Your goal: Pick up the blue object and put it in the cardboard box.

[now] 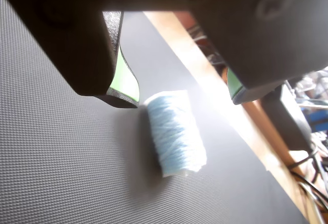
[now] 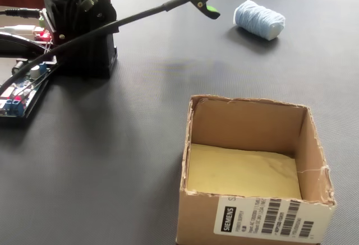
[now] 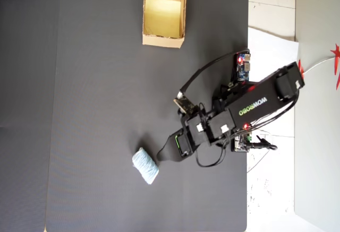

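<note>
the blue object (image 3: 145,166) lay on its side on the dark textured mat (image 3: 106,110) covering the tabletop, untouched. in the wrist view the fingers (image 1: 182,98) stood apart, one black green-edged tip just beside the bundle's (image 1: 176,133) end and the other off to the right, with nothing between them. from overhead the fingers (image 3: 161,156) pointed at the bundle, their tip just beside it. the cardboard box (image 3: 163,41) sat well apart at the mat's far edge in that view, open and showing a bare yellowish floor. in the fixed view the box (image 2: 247,121) stood in the foreground and the bundle (image 2: 258,19) lay beyond it, near the green-tipped fingers (image 2: 212,10).
</note>
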